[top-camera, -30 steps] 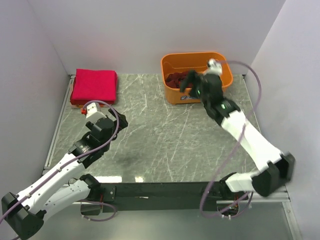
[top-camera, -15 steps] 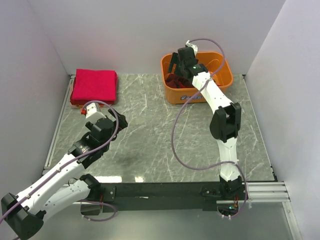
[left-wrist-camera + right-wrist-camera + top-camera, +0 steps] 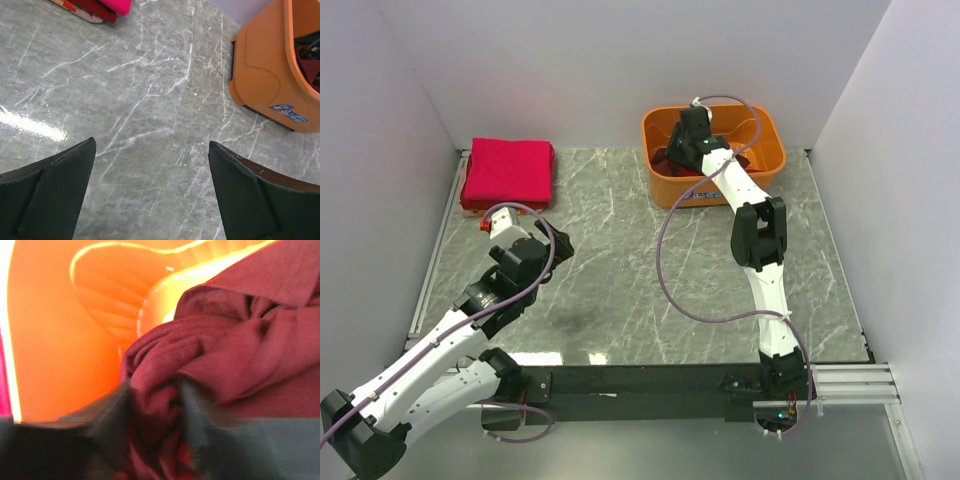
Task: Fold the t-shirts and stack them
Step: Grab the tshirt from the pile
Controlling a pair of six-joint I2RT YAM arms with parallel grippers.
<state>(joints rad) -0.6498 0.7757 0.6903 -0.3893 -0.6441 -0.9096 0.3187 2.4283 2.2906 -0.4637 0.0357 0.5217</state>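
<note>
- Maroon t-shirt [image 3: 225, 345] lies bunched in the orange basket [image 3: 765, 165] at the far right. A folded pink-red t-shirt [image 3: 508, 170] sits at the far left of the table [image 3: 620, 280].
- Right gripper [image 3: 154, 390] is down in the basket, its fingers [image 3: 117, 410] either side of a ridge of maroon cloth. Blur hides whether they pinch it.
- Left gripper [image 3: 152, 145] hangs spread wide and empty over bare marble, near left.
- Best to take one thick fold firmly, then lift straight up so the cloth clears the rim without dragging the basket.
</note>
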